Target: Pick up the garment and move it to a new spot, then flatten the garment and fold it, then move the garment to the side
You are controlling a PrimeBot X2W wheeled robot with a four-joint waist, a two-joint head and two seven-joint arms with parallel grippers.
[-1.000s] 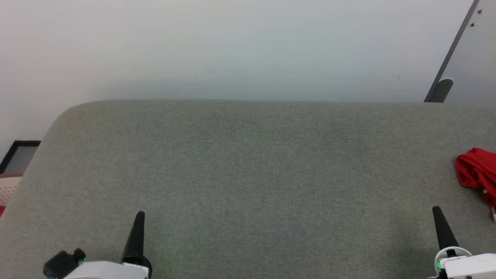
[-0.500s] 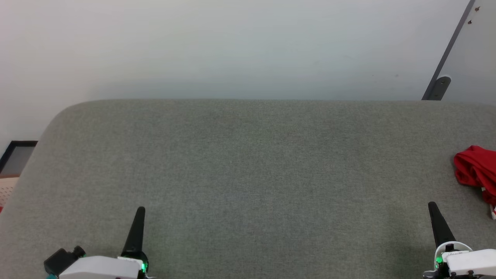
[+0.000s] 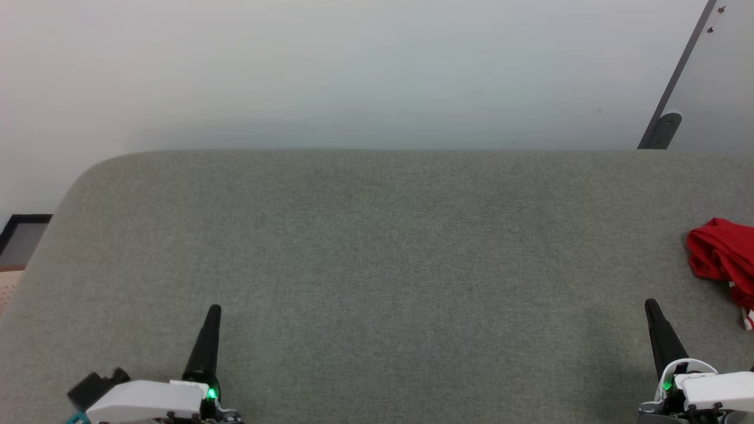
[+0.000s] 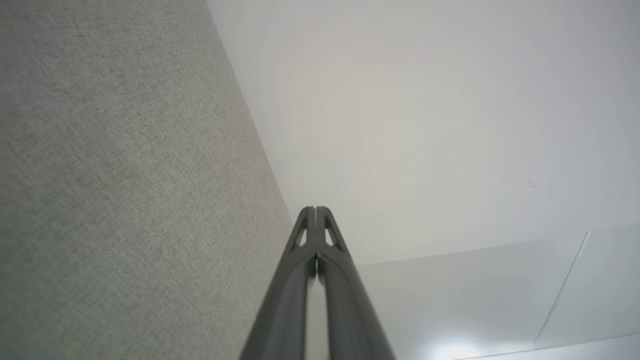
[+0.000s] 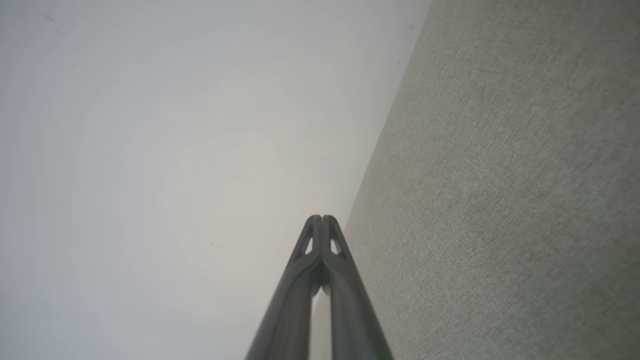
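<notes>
Your left hand (image 3: 214, 308): clenched, empty, over the grey bench (image 3: 377, 247).
Your right hand (image 3: 649, 304): clenched, empty.
Garment (image 3: 720, 256): bunched on the bench, near your right hand, not touching.

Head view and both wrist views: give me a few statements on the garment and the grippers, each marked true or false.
1. The red garment lies at the right edge of the grey fabric surface. True.
2. The right gripper holds the red garment. False: its jaws are shut on nothing, clear of the cloth.
3. The left gripper has its jaws shut. True.
4. The red garment is spread flat. False: it lies bunched up.
</notes>
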